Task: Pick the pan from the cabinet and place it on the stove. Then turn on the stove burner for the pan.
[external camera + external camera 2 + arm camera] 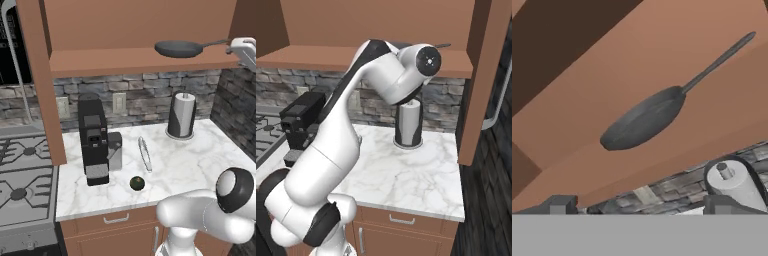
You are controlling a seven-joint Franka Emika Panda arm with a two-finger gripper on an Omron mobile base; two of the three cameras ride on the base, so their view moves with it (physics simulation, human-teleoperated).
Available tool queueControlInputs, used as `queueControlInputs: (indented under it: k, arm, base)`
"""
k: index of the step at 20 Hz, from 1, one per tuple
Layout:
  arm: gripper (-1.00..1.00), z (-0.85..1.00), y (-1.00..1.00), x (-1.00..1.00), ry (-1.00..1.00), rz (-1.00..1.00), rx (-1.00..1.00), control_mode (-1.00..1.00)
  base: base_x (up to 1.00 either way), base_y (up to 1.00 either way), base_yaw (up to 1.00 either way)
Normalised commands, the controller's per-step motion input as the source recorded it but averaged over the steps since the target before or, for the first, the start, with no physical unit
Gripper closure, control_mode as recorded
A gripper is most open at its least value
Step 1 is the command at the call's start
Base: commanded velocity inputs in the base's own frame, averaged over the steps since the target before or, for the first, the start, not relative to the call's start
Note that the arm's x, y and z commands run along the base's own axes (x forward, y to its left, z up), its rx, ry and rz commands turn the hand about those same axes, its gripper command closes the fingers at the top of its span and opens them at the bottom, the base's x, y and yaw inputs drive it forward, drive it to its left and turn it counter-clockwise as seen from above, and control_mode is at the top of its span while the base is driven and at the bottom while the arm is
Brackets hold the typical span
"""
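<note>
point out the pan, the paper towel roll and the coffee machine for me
pan [178, 48], left base view, on its dark round bowl
paper towel roll [181, 115], left base view, on the side of the roll
coffee machine [93, 140], left base view, on its black front

Kitchen: stove [22, 192], marble counter [195, 160]

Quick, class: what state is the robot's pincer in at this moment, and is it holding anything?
Pincer: open and holding nothing; its two fingertips stand wide apart, short of the pan on the cabinet shelf.
</note>
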Motion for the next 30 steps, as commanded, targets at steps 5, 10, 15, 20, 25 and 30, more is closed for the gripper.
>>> queueControlInputs:
  k: [5,10,15,20,25,30]
  arm:
    - [-1.0,0.0,-0.38,0.41,0.0,-0.14,0.01,-1.0]
    - [-1.0,0.0,-0.31,0.43,0.0,-0.12,0.01,-1.0]
    - [-1.0,0.0,-0.24,0.45,0.0,-0.11,0.01,-1.0]
    - [-1.0,0.0,-0.15,0.42,0.0,-0.08,0.02,-1.0]
    - [-1.0,0.0,-0.02,0.43,0.0,-0.04,0.03,-1.0]
    - [-1.0,0.0,-0.02,0.39,0.0,-0.01,0.03,-1.0]
  base:
    - [0.0,0.0,0.0]
    - [0.0,0.0,0.0]
    - [0.0,0.0,0.0]
    - [0.0,0.0,0.0]
    - [0.0,0.0,0.0]
    - [0.0,0.0,0.0]
